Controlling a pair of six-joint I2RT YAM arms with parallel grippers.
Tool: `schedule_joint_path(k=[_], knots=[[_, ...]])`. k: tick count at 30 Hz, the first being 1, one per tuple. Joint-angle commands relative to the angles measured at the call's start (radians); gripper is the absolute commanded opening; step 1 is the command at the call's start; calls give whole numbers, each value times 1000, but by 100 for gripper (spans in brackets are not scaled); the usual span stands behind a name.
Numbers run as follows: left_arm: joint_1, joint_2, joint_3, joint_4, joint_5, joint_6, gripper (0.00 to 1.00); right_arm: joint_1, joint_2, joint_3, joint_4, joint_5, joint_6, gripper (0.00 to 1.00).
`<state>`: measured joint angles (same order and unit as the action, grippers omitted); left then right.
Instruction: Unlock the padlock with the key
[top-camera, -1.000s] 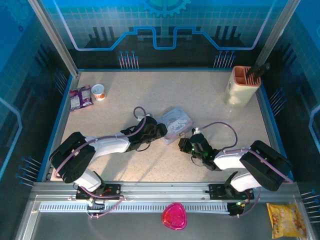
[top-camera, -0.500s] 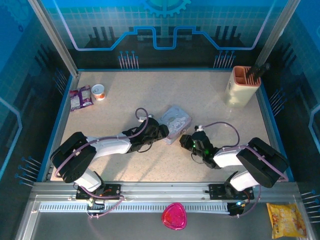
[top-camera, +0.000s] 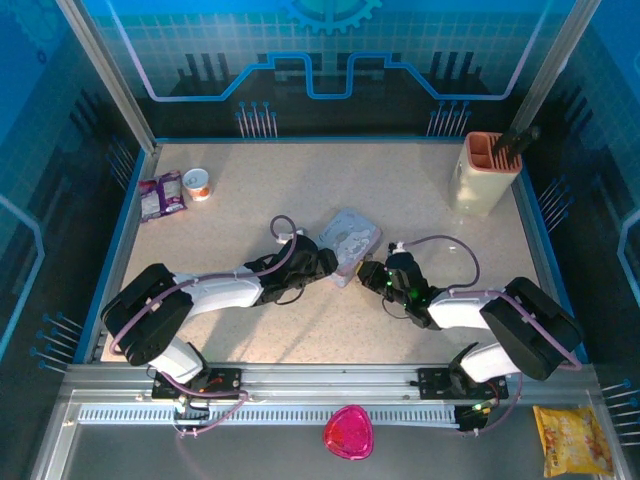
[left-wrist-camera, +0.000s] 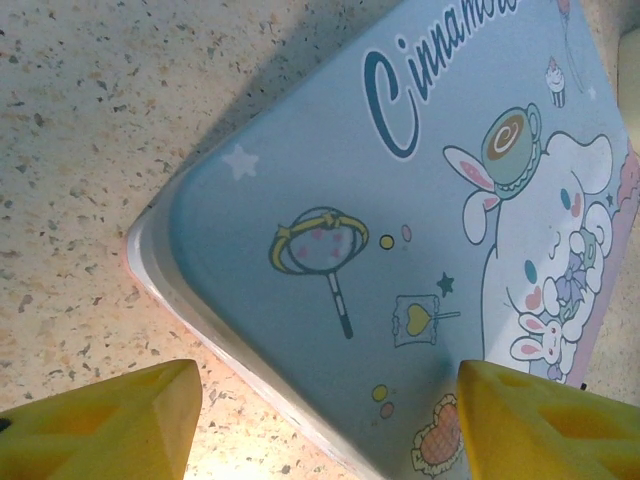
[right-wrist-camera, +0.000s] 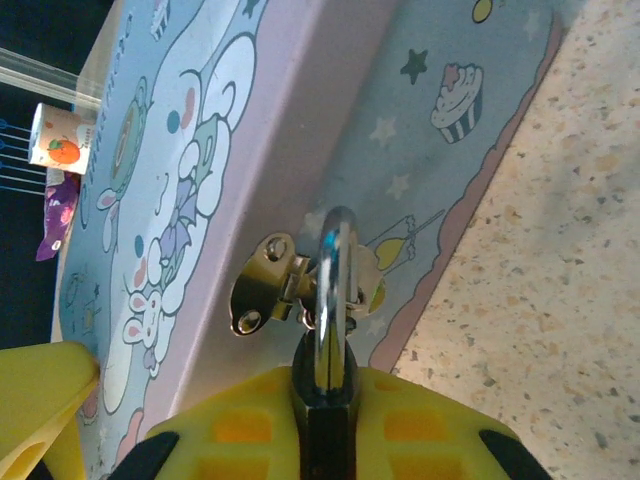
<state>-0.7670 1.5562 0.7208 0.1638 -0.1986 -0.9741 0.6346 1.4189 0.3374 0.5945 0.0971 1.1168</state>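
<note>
In the right wrist view the padlock (right-wrist-camera: 327, 425) shows its small dark body and silvery shackle (right-wrist-camera: 335, 290). The shackle is hooked through the brass hasp (right-wrist-camera: 262, 290) on the side of the pale blue tin (right-wrist-camera: 200, 150). My right gripper (right-wrist-camera: 325, 440) is shut on the padlock's body. From above, the right gripper (top-camera: 372, 272) sits at the tin's (top-camera: 350, 238) near right corner. My left gripper (top-camera: 322, 262) is at the tin's near left corner. Its yellow fingers (left-wrist-camera: 100, 420) stand open on either side of the tin's lid corner (left-wrist-camera: 400, 250). The key is out of view.
A cream and pink holder (top-camera: 487, 170) stands at the back right. A small cup (top-camera: 197, 183) and purple packets (top-camera: 161, 195) lie at the back left. A pink object (top-camera: 348, 432) and a yellow snack bag (top-camera: 574, 438) sit off the table's front rail.
My right gripper has moved up and in toward the tin with the padlock. The tin has shifted slightly away and turned. The left gripper has stayed at the tin's corner.
</note>
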Motion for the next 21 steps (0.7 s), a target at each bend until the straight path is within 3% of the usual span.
schedule_joint_path(k=[1, 5, 9, 14, 21], knots=[[-1, 29, -27, -103, -22, -8, 68, -34, -49, 27, -9, 21, -27, 10], [0, 17, -33, -112, -33, -5, 68, -68, -93, 11, -90, 40, -49, 12], [1, 16, -33, -108, -35, -7, 68, -98, -117, 6, -105, -5, -79, 13], [1, 32, -14, -110, -23, -3, 68, -102, -103, 74, -253, -54, -154, 15], [1, 36, 2, -127, -26, 3, 68, -101, -96, 49, -368, 13, -221, 20]])
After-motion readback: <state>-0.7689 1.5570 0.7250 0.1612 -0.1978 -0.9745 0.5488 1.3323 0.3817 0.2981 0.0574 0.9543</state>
